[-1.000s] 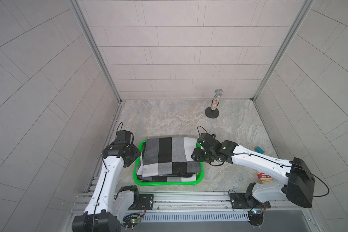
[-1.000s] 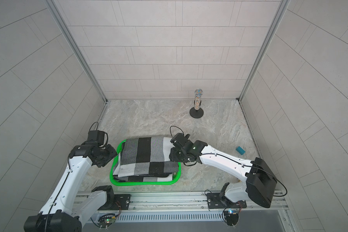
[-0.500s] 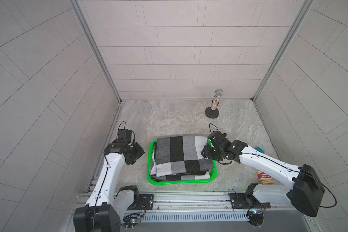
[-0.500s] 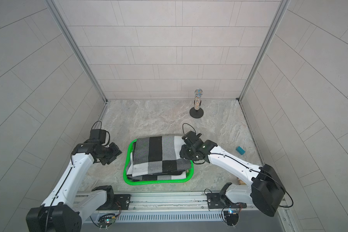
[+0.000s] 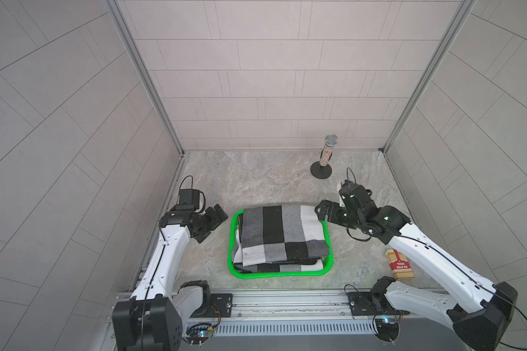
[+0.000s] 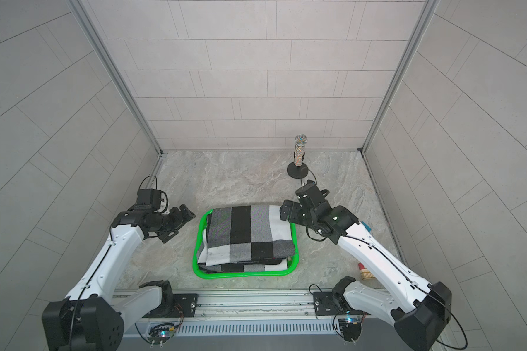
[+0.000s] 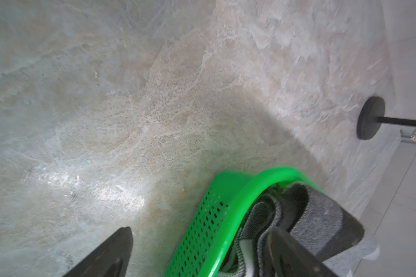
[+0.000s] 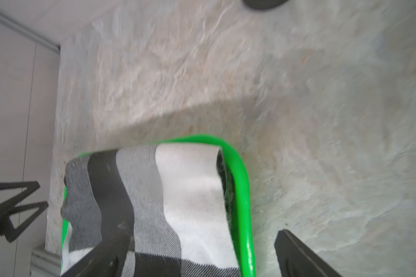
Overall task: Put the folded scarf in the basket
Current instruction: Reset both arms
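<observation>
Scarf [image 5: 282, 235] sits folded inside the green basket [image 5: 279, 274] (job looks done), so the left gripper [image 5: 214, 224] and right gripper [image 5: 322, 211] gape wide, empty, at its sides.

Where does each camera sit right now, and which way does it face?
Top views: high at the front, looking down on basket, scarf, both arms.
Left wrist: on the left arm, facing the basket corner; open left gripper shows.
Right wrist: on the right arm, facing the scarf; open right gripper shows.
Shared: basket, scarf.
</observation>
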Tool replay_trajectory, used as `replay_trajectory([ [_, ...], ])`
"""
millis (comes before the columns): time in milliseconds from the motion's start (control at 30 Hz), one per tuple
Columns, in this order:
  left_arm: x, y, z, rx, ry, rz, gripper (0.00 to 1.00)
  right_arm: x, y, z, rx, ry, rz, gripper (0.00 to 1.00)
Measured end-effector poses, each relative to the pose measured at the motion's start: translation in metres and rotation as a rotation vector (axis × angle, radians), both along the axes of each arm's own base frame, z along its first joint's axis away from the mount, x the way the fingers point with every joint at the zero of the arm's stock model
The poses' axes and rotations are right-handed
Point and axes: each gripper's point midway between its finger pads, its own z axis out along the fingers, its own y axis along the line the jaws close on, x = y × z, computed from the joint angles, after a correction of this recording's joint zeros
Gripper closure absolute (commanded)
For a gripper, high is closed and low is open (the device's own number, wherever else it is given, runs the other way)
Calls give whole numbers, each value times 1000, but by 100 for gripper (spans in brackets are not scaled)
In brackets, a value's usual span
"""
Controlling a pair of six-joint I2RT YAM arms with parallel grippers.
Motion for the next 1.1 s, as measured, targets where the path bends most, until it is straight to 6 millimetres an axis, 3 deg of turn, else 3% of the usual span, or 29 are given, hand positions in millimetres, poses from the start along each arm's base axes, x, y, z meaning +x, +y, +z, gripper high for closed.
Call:
replay_trajectory([
  [200, 29, 25, 19, 136, -124, 56, 0, 26, -82, 50, -129, -160, -206, 0],
  [367, 40, 70, 22, 349, -138, 209, 0, 33, -128, 55, -301, -243, -339, 0],
  [433, 42, 87, 22, 432, -156, 263, 0, 39, -142, 43, -351, -257, -376, 0],
  [533, 45, 105, 15, 543, -240, 305, 0, 47, -161, 8, -420, -263, -412, 0],
  [633, 42, 111, -11, 645, -332, 269, 0, 48, -170, -35, -475, -249, -416, 0],
  [733, 40, 105, -41, 722, -391, 180, 0, 48, -175, -63, -508, -255, -417, 0],
  [800, 45, 100, -47, 763, -421, 126, 0, 49, -177, -74, -526, -267, -418, 0],
  [967, 75, 86, -35, 859, -539, 68, 0, 57, -182, -88, -582, -314, -424, 0],
  [1100, 88, 80, -35, 929, -572, 40, 0, 66, -184, -96, -623, -330, -412, 0],
])
